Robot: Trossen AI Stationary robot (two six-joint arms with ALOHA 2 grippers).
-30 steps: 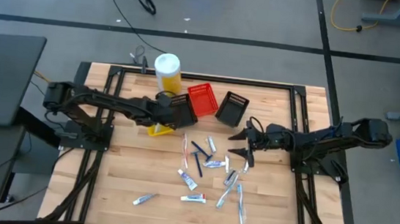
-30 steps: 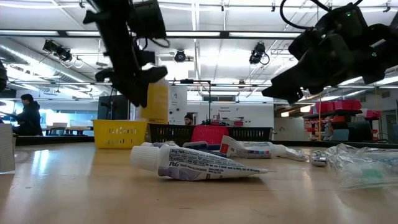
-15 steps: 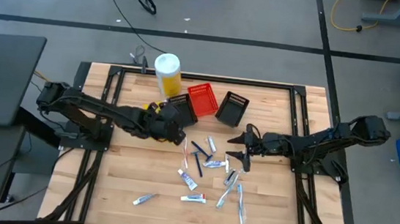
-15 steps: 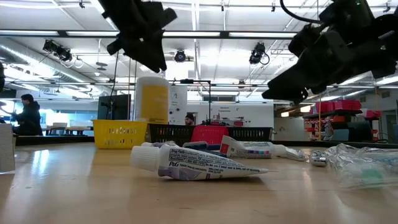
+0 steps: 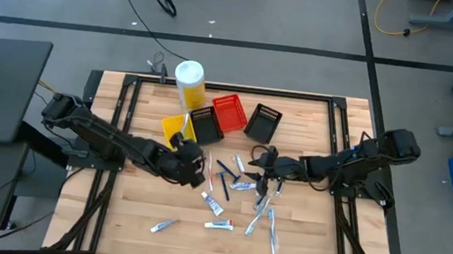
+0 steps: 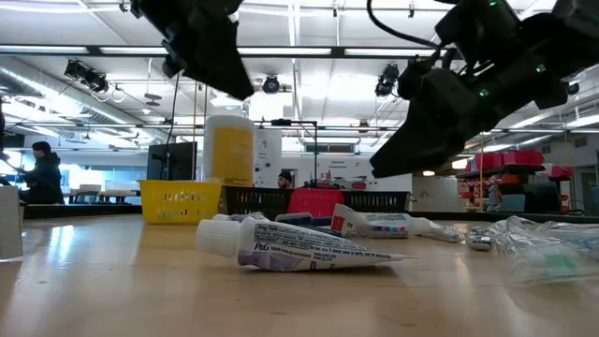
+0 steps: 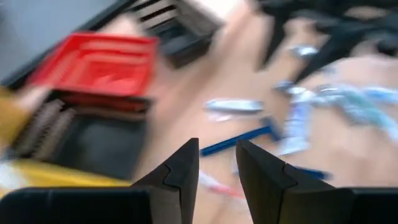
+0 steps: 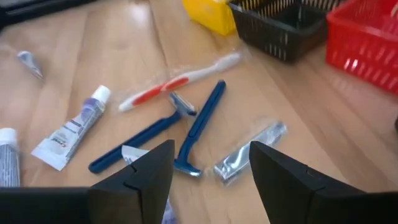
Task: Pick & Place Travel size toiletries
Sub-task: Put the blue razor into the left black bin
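Right gripper (image 5: 260, 179), fingers apart and empty, has advanced over the scattered toiletries (image 5: 240, 202) mid-table while the left gripper (image 5: 196, 167), slightly parted, swung in from the baskets (image 5: 226, 115), suggesting 2 picks are imminent.

Both arms are showing as dark, nearly black jointed links with rounded housings at the shoulders and elbows. The left arm (image 5: 101, 132) is wearing a matte black finish along slim tubular segments. The right arm (image 5: 348, 160) is carrying a thin black cable looping above its wrist, and small green lights are glowing on its wrist housing in the low view. The jaws are appearing as broad, black, angular plastic pieces with stepped inner edges.
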